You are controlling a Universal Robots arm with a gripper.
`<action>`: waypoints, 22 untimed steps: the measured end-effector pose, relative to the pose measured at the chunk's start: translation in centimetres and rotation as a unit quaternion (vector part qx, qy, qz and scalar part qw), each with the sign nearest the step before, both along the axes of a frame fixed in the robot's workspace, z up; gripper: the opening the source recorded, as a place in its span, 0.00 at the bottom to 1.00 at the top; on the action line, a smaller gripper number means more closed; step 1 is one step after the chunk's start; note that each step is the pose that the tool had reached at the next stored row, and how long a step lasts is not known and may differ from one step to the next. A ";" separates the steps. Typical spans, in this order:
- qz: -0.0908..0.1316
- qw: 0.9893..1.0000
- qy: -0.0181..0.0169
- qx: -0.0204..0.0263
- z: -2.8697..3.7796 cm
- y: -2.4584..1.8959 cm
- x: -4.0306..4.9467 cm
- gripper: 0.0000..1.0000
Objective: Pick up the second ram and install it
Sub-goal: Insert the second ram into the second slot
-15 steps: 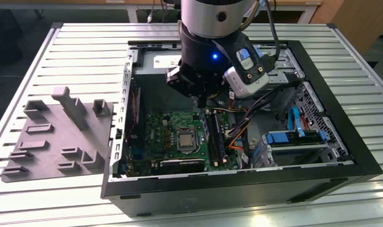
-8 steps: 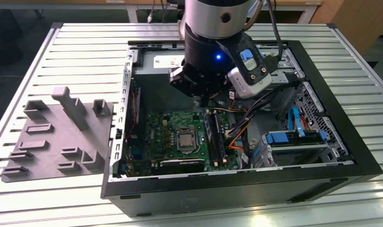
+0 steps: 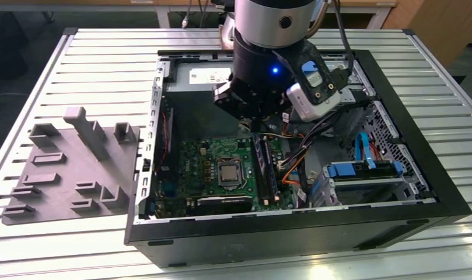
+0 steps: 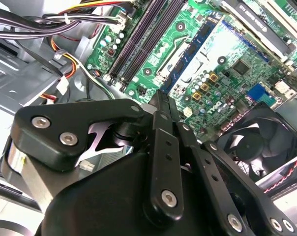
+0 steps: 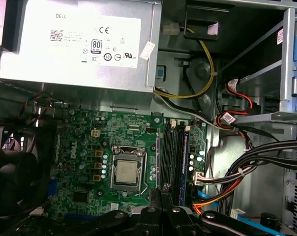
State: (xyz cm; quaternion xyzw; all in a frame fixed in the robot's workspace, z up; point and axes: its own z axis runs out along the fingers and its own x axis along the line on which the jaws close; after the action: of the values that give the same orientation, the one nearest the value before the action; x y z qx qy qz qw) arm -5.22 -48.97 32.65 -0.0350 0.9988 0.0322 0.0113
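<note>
The black metal fingers (image 4: pixel 164 125) are pressed together, and in the second wrist view a thin memory stick runs out from the tips, with its end pinched between them. In the exterior view they (image 3: pixel 255 126) hang inside the open black computer case (image 3: pixel 422 201), clear of the parts under them. Directly below and just beyond the fingertips runs the row of long, narrow black plastic slot rails (image 5: pixel 173 157) on the green motherboard (image 5: pixel 79 147). The second ram (image 3: pixel 262 168), a long, thin, dark memory stick, is held by its end in the fingers. In the first wrist view I cannot tell which dark strip is the stick and which is a bare rail. Just beside the rails, to the side of the fingers towards the exterior view's left, sits the square silver processor (image 5: pixel 125 172) in its metal frame. Farther beyond the fingertips lies the grey metal power supply box (image 5: pixel 79 34) with its white label. On the other side of the fingers a bundle of black, red and yellow cables (image 5: pixel 256 157) crosses the case floor near a blue plastic drive bracket (image 3: pixel 352 169). A round black fan (image 4: pixel 256 147) sits close behind the fingers' linkage in the second wrist view. Well away from the fingers, outside the case, a grey plastic fixture with upright blocks (image 3: pixel 72 169) rests on the ribbed aluminium tabletop (image 3: pixel 103 58).
</note>
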 end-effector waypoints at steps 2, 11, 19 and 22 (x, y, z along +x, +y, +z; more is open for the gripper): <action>0.000 1.000 0.000 0.000 0.00 0.00 0.04 0.11; 0.000 1.000 0.000 0.000 -0.03 0.00 0.21 0.11; 0.000 1.000 0.000 0.000 -0.06 0.00 0.35 0.11; 0.000 1.000 0.000 0.000 -0.08 0.00 0.41 0.11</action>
State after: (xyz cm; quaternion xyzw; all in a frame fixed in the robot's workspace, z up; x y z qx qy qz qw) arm -4.81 -48.97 32.57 -0.0350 0.9988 0.0322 0.0114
